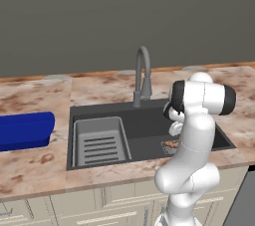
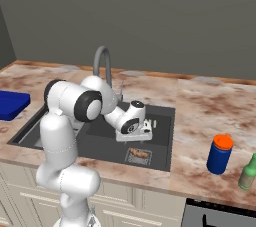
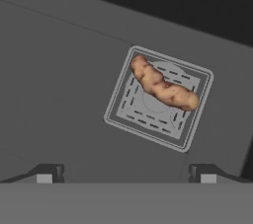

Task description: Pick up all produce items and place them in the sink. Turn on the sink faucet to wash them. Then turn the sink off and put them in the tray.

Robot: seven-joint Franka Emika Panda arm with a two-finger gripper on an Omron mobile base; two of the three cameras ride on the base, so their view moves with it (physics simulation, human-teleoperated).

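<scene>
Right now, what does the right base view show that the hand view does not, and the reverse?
Right base view alone: the sink faucet arching behind the basin, the blue tray at the counter's left end, and a blue jar with an orange lid and a green bottle to the right. Hand view alone: the open gripper with fingertips wide apart, empty, above the drain grate. Both: the sink and the produce item lying across the grate.

Mottled orange-brown produce piece [image 3: 163, 89], perhaps a sweet potato, on dark grey sink [image 1: 144, 125]; bright-blue tray [image 1: 25, 130]; brown-veined marble countertop [image 1: 99, 88].
</scene>
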